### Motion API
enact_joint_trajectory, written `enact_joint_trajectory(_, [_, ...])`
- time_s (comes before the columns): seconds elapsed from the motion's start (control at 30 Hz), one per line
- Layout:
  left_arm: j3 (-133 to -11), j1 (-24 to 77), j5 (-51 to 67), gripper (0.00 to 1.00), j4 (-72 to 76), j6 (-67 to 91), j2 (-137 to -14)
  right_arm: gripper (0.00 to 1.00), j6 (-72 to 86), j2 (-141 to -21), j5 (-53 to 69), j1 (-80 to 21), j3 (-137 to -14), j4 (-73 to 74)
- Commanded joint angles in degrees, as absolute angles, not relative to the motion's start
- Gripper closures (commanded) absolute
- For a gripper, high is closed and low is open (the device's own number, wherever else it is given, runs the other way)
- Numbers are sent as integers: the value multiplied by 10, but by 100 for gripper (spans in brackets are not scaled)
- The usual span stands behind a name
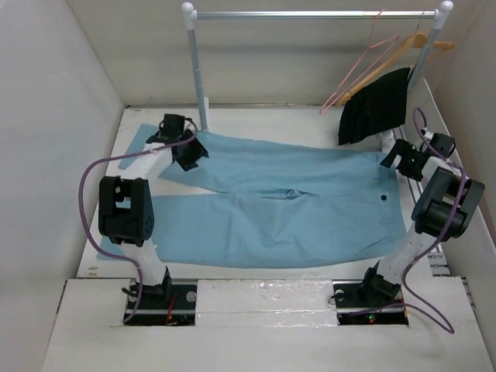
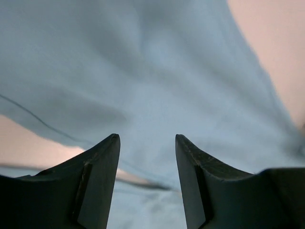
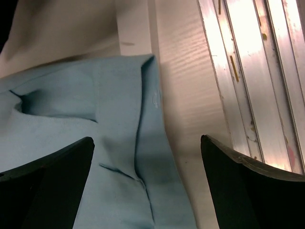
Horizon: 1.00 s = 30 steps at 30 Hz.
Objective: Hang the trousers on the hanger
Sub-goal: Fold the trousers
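At the left, the left hand [image 1: 188,153] hangs low over the far leg of the trousers [image 1: 287,209], close to the hem end. Its wrist view shows the two fingers partly spread with only pale blue cloth below the gap and nothing pinched between them, so it has hold of nothing. That position suits a pinch on the leg end, probably so the long cloth can be lifted without trailing. The trousers lie flat across the middle of the white worktop [image 1: 271,118], both legs running leftward and the waistband with its dark button at the right. Spread out like this, each end is within one arm's reach. Behind them stands a rail [image 1: 310,14] on its posts. Toward its right end hang a pink wire hanger [image 1: 360,66], a wooden hanger [image 1: 403,48] and a black garment [image 1: 376,105], all well apart from the trousers, so the cloth has yet to be raised to any hanger. At the right, the right hand [image 1: 399,159] is over the far corner of the waistband, fingers spread wide and empty. The corner's edge lies between them in its wrist view, beside a metal track [image 3: 248,71], which looks like a line-up for a grasp.
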<state>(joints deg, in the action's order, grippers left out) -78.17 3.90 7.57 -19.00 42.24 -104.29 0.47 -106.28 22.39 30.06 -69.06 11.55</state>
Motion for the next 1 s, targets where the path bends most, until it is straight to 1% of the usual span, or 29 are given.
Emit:
enact_joint_trajectory(0.0, [-664,60,95,53,-156,387,-1006,1,-3,-1104,281,298,-772,96])
enact_joint_trajectory(0.13, [-635,92,83,53,-157,366,-997,1,-2,-1117,270,298,-780,98])
enact_joint_trajectory(0.2, [-630,119,80,53,-164,358,-1001,4,-1,-1117,270,298,-769,93])
enact_joint_trajectory(0.23, [-631,127,82,53,-168,354,-1003,10,-2,-1119,272,298,-766,87])
enact_joint_trajectory(0.3, [-627,148,71,53,-169,346,-1008,17,-2,-1124,272,298,-766,87])
enact_joint_trajectory(0.33, [-624,149,66,53,-169,346,-1011,23,17,-1125,272,298,-768,84])
enact_joint_trajectory(0.4, [-612,149,71,55,-157,349,-1025,26,16,-1131,273,298,-775,90])
enact_joint_trajectory(0.43, [-611,149,69,58,-156,349,-1030,47,13,-1133,272,298,-783,95])
enact_joint_trajectory(0.47, [-608,149,68,70,-149,351,-1036,55,13,-1132,272,298,-787,95])
enact_joint_trajectory(0.5, [-611,149,66,72,-150,354,-1047,59,13,-1130,272,298,-788,92])
enact_joint_trajectory(0.53, [-616,155,56,82,-152,352,-1049,72,14,-1128,272,298,-793,86])
enact_joint_trajectory(0.57, [-620,155,47,91,-149,352,-1051,75,15,-1125,271,298,-797,88])
enact_joint_trajectory(0.6, [-628,155,47,93,-148,354,-1057,77,17,-1128,274,298,-803,89])
enact_joint_trajectory(0.63, [-635,155,48,94,-150,354,-1063,81,21,-1130,281,298,-810,91])
enact_joint_trajectory(0.67, [-645,155,50,100,-155,354,-1068,82,24,-1137,287,298,-822,91])
enact_joint_trajectory(0.73, [-661,155,46,100,-154,360,-1079,82,27,-1143,287,298,-833,95])
enact_joint_trajectory(0.77, [-666,155,43,100,-148,362,-1082,80,29,-1146,287,298,-839,92])
enact_joint_trajectory(0.8, [-689,155,40,100,-150,364,-1099,60,31,-1150,281,298,-851,100])
enact_joint_trajectory(0.87, [-703,148,45,100,-159,366,-1108,36,31,-1153,279,298,-858,105])
enact_joint_trajectory(0.93, [-734,148,59,100,-165,366,-1130,20,27,-1172,285,298,-879,123])
enact_joint_trajectory(0.97, [-740,148,65,100,-169,367,-1136,19,24,-1180,287,298,-887,135])
